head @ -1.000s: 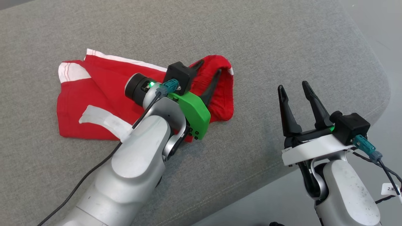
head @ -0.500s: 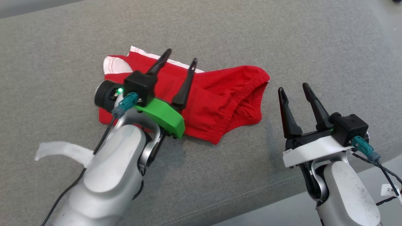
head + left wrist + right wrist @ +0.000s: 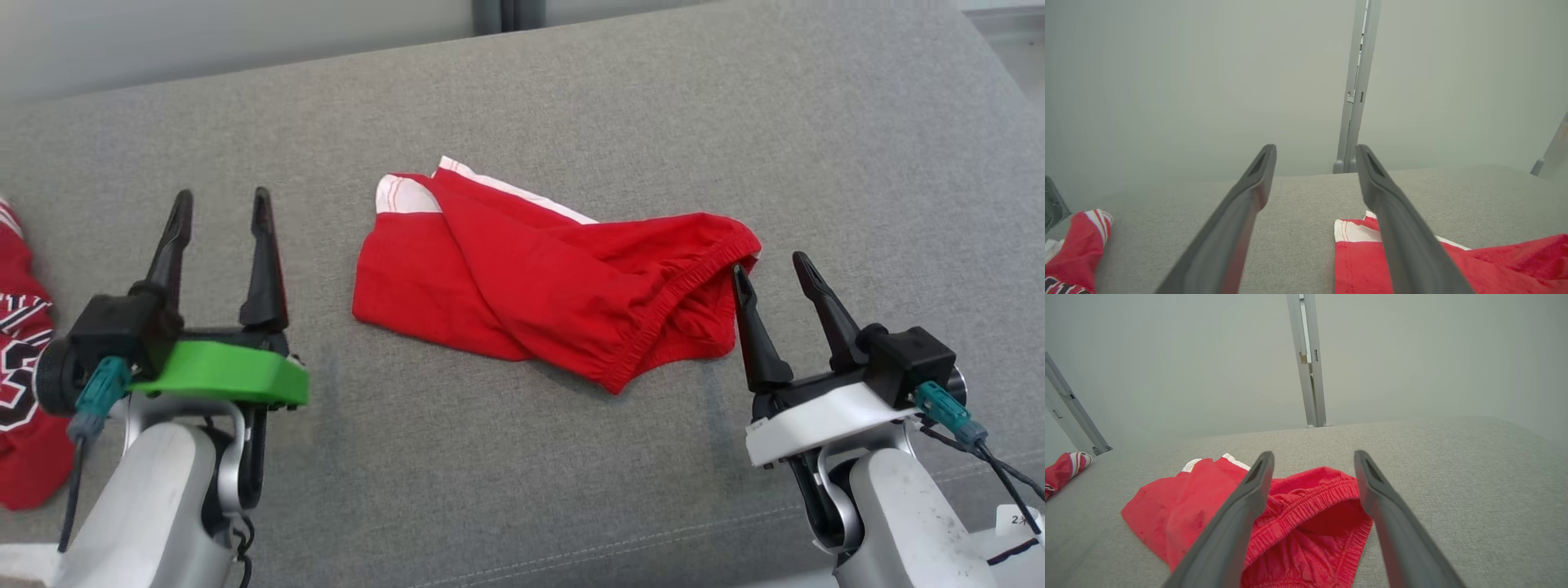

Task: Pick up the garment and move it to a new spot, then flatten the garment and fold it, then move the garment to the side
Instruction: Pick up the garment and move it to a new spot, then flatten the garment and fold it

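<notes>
Pointing forward, left gripper (image 3: pixel 221 196) and right gripper (image 3: pixel 769 264) flank the garment (image 3: pixel 531 294).

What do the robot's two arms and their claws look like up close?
Both arms are pale silver-grey shells. The left gripper and right gripper each have two long, tapering black fingers. The left wrist carries a green plate, the right a white plate. A teal connector with a black cable plugs in beside each.

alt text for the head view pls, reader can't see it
Red shorts lie crumpled on a grey fabric surface, between two open grippers: the left gripper apart from them at lower left, the right gripper close by their elastic waistband. Another red garment shows at the left edge.
</notes>
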Tool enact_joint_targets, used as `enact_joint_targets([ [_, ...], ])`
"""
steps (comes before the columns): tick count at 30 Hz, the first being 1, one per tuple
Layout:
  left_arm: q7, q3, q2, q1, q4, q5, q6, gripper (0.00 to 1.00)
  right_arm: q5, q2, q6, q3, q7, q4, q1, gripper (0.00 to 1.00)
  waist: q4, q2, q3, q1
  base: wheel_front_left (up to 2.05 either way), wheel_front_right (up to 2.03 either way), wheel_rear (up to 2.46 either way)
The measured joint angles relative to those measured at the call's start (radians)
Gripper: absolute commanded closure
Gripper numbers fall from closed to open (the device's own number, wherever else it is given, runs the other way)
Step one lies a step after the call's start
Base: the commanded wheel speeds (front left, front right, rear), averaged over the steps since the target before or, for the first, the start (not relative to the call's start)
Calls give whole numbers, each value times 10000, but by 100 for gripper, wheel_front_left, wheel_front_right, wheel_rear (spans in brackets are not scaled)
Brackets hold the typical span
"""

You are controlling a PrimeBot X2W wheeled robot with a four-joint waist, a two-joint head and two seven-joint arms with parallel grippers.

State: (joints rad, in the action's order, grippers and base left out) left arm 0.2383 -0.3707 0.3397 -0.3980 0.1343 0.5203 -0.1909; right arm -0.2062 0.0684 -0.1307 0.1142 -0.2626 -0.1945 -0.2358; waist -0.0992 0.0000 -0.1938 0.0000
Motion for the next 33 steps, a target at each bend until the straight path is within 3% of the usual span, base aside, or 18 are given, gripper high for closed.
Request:
enact_joint_targets([
  [8,188,784,313,1578,-821,82,-462,0,61,73,0,-42,0,-102,322,0,403,0,593,0,0,0,0],
  [21,230,353,405,3249,-997,-593,-305,0,163,36,0,-86,77,153,1173,0,635,0,1334,0,0,0,0],
  [33,242,328,391,3459,-709,-727,-245,0,224,-79,0,17,316,593,1703,0,565,0,1434,0,0,0,0],
])
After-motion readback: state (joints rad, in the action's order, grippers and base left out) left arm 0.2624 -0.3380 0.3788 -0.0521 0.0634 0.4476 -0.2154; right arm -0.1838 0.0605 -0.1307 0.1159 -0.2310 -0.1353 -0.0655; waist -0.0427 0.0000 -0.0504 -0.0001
